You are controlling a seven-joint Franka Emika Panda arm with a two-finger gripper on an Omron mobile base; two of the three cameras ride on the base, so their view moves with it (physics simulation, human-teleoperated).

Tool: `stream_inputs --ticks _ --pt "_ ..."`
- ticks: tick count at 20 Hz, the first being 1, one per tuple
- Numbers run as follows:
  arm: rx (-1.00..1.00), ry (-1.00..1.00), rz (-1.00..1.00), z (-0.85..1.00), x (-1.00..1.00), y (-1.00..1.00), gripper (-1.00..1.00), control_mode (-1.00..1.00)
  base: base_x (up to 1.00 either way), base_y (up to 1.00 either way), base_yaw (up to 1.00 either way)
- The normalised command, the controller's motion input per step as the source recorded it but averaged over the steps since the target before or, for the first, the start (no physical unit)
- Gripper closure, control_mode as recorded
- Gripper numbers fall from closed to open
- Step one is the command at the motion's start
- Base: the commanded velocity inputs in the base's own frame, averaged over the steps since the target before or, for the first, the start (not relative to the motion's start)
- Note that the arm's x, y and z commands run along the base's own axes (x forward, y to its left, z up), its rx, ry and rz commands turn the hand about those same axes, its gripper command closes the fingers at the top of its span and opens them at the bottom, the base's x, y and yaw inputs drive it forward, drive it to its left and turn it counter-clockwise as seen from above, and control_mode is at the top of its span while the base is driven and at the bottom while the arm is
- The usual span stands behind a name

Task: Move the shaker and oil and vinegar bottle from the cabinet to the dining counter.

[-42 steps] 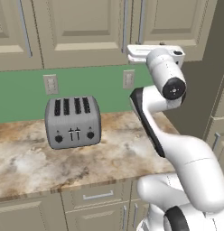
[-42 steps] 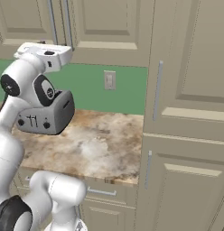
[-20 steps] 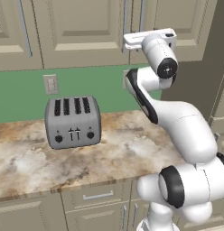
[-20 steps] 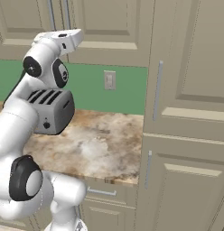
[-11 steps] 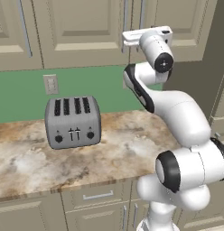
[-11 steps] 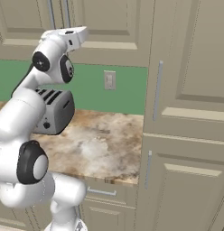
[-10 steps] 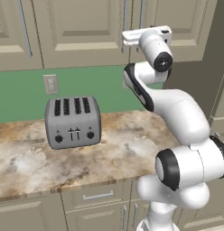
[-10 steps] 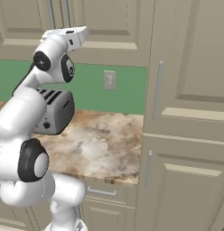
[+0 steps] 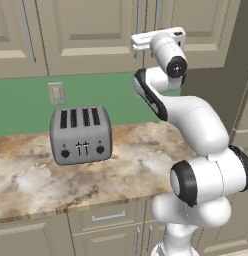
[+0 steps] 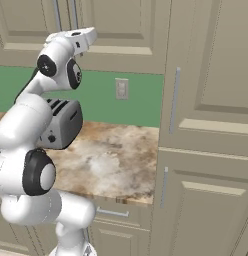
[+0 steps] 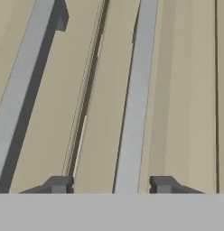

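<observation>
Upper wall cabinet point(image 9: 96, 30), beige, panelled doors closed; it runs across the top of both base views. Shaker and bottle cannot be seen with the doors shut, so their place cannot be told.

Tall beige pantry unit point(image 10: 206, 125) fills the right side of the right base view, with two slim vertical bar handles on its doors.

Marbled worktop point(image 9: 126, 165), brown-beige, below a green backsplash point(image 9: 26, 100). Drawer-fronted lower cabinets point(image 9: 106, 225) sit under it.

White arm point(image 9: 196, 120) rises from the base, bends and reaches up to the cabinet front, hand level with the doors' lower part.

Grey four-slot toaster point(image 9: 81, 134) stands on the worktop at left, near the backsplash. A pale wall outlet point(image 9: 56, 93) sits just above it; the right base view shows another outlet point(image 10: 121, 88) further along.

Two silver bar handles on the cabinet, close either side of the door seam: the left handle point(image 11: 28, 85) and the right handle point(image 11: 136, 94), both running slantwise up the hand view.

Gripper point(image 11: 110, 185): the two dark fingertips point(image 11: 57, 184) stand apart on either side of the right handle's lower stretch. Jaws part-way in, a gap visible on both sides of the bar, no contact evident; whether it has begun to grip cannot be told
</observation>
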Motion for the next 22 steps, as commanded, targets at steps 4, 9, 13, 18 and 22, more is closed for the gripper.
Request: stream_inputs --ticks 4,9,13,18,22 --pt "0.00 0.01 0.00 -0.09 0.32 0.10 1.00 -1.00 0.00 0.00 0.00" --pt "0.00 0.04 0.00 -0.15 0.10 0.04 1.00 -1.00 0.00 0.00 0.00" --pt "0.00 0.01 0.00 -0.11 0.00 -0.06 1.00 -1.00 0.00 0.00 0.00" --pt "0.00 0.00 -0.01 0.00 -0.18 -0.44 1.00 -1.00 0.00 0.00 0.00" --pt "0.00 0.00 -0.03 0.02 -0.28 -0.69 1.00 -1.00 0.00 0.00 0.00"
